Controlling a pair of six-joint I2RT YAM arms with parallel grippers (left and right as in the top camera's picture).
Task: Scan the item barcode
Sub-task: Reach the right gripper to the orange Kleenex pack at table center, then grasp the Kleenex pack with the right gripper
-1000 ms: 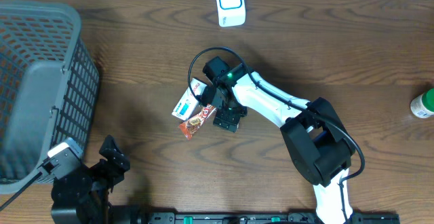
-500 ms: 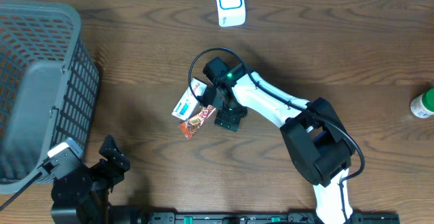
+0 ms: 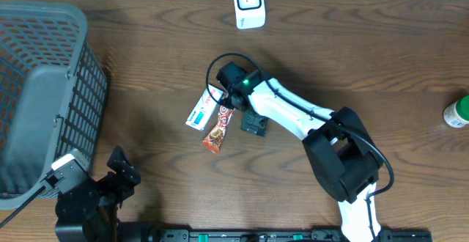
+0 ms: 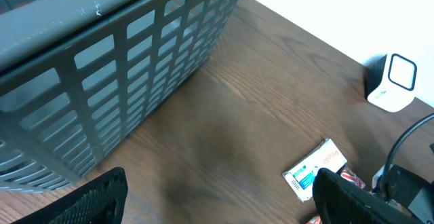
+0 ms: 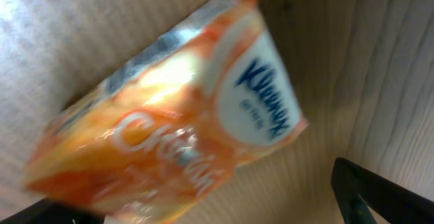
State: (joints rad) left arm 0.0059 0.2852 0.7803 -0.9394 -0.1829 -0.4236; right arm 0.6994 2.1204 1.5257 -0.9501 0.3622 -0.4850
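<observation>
At the near left edge, left gripper (image 3: 122, 167): fingers spread wide, pinching nothing, seemingly parked clear of the work; further in, over the table (image 3: 352, 66), right gripper (image 3: 254, 123): fingers apart at the lower corners of its wrist view, nothing pinched; just left of it, orange snack packet (image 3: 218, 130), lying on the wood, apart from the pincer, too blurred up close to find a barcode; probably waiting there for a hold that turns the code outward; just beside its upper end, white-and-blue packet (image 3: 201, 111); far left, grey basket (image 3: 73, 29), presumably for scanned goods; farthest back, white scanner (image 3: 248, 4), well apart from the packet, set where an item can be held before it; scan not yet done.
</observation>
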